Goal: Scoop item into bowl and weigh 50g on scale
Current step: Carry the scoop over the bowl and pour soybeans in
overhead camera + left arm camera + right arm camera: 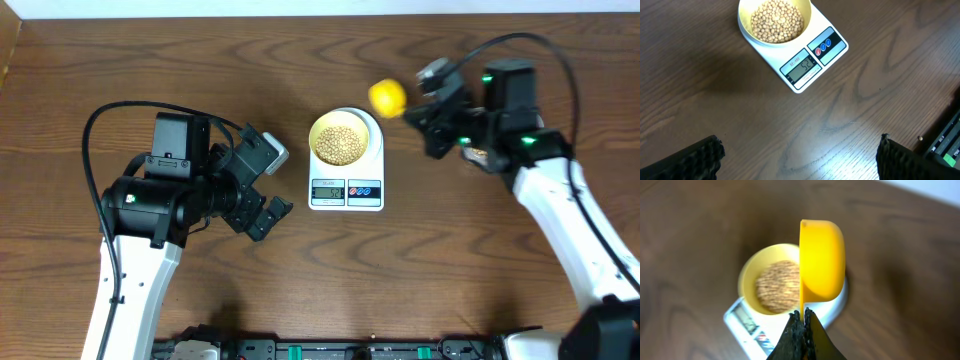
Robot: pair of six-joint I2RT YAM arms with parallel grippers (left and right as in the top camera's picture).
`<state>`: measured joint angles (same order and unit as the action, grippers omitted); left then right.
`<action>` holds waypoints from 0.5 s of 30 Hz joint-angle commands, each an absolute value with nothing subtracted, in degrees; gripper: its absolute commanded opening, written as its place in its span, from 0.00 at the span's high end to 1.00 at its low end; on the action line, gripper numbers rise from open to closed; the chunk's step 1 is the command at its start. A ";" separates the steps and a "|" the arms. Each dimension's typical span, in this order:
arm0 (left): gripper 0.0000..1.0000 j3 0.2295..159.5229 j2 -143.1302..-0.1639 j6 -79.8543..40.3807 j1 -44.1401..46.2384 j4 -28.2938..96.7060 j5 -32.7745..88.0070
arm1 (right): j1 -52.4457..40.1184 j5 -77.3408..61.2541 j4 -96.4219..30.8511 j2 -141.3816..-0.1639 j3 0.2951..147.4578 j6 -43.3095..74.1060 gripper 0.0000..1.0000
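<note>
Overhead, right gripper point(803, 316) pinches the scoop point(387, 97) beside the bowl point(313, 138) on the scale point(346, 190); left gripper point(799, 159) gapes empty. A stray swing could knock the bowl, spilling beans point(338, 146).

Scale point(821, 24) display point(803, 67) showed digits resembling "52", not sharply legible. The small printed label point(790, 64) above it and the button point(823, 45) markings were too small to read.

Overhead is looking straight down at the surface point(300, 300); both wrist views are looking closer, sharing the scale point(346, 190).
</note>
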<state>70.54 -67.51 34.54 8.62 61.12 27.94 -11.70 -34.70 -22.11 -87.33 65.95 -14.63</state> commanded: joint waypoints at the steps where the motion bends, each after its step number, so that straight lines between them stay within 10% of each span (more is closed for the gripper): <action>1: 0.00 70.35 -67.42 34.92 8.43 61.23 27.62 | -15.53 -38.48 -21.17 -91.20 66.63 -15.14 0.99; 15: 0.00 70.35 -67.42 34.92 8.43 61.23 27.62 | -21.74 -26.94 -19.81 -98.17 66.63 -18.35 0.99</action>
